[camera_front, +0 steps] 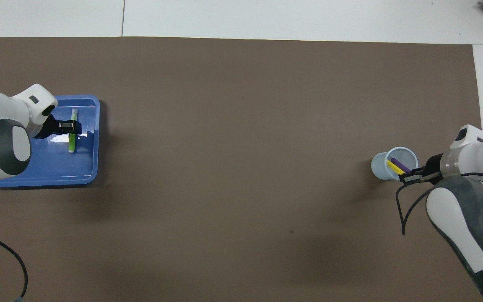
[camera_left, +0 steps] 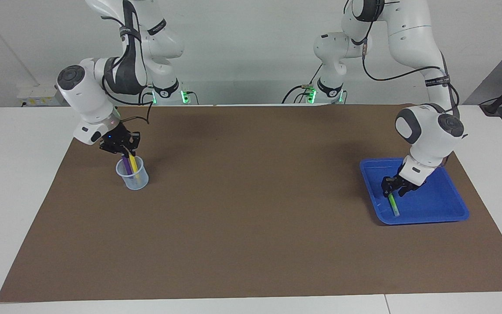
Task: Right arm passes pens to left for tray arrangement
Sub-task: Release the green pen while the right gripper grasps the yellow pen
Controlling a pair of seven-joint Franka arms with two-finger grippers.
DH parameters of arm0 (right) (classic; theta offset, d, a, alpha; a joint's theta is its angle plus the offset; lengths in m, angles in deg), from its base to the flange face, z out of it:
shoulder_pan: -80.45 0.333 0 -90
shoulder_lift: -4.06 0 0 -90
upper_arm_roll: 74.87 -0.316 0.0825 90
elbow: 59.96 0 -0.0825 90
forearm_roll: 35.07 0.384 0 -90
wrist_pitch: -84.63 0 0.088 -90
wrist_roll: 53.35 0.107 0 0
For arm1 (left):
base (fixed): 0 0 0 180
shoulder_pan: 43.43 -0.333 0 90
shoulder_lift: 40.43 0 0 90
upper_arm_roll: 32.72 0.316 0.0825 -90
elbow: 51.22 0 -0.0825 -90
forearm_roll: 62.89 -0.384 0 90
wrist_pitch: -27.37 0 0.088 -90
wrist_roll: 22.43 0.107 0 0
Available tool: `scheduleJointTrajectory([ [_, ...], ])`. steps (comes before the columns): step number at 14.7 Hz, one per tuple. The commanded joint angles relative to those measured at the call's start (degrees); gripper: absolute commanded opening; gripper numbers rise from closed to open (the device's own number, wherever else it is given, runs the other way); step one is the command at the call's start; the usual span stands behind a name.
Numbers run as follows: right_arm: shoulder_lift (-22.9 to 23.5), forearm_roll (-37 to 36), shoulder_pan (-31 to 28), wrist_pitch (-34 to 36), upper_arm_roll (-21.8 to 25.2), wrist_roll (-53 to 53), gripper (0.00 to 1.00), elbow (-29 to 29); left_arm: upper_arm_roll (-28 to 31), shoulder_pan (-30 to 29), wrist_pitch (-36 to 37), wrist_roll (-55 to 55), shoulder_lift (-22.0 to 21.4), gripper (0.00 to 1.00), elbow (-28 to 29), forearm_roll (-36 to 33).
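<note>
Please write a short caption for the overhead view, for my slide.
Left hand over the green pen in the blue tray; right hand at the cup with two pens.

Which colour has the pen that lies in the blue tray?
Green, with a pale tip: the green pen. The overhead view shows it best.

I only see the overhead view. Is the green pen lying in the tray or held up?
Observer: It lies flat in the tray; the left gripper is over the middle of the green pen.
Operator: Is the other gripper inside the cup?
Observer: No, the right gripper is above the cup, at the tops of the purple pen and yellow pen.
Operator: Any light on it?
Observer: A small green light.
</note>
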Motion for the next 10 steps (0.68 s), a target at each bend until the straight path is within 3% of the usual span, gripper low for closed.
scheduleJointTrajectory([
  [1,0.44,0.31,0.44,4.55,-0.62,-1.09,0.00,-4.11,0.35,0.93,1.17,-0.29,-1.00,0.62,-0.83,-0.35],
  [5,0.61,-0.22,2.38,15.52,-0.62,-0.83,0.00,-13.68,0.08,1.37,4.87,-0.56,-2.84,0.64,-2.50,-0.35],
  [10,-0.18,-0.22,5.28,23.88,-0.71,-0.22,0.00,-20.36,0.26,1.63,11.62,-0.73,-7.06,0.68,-3.64,-0.79],
])
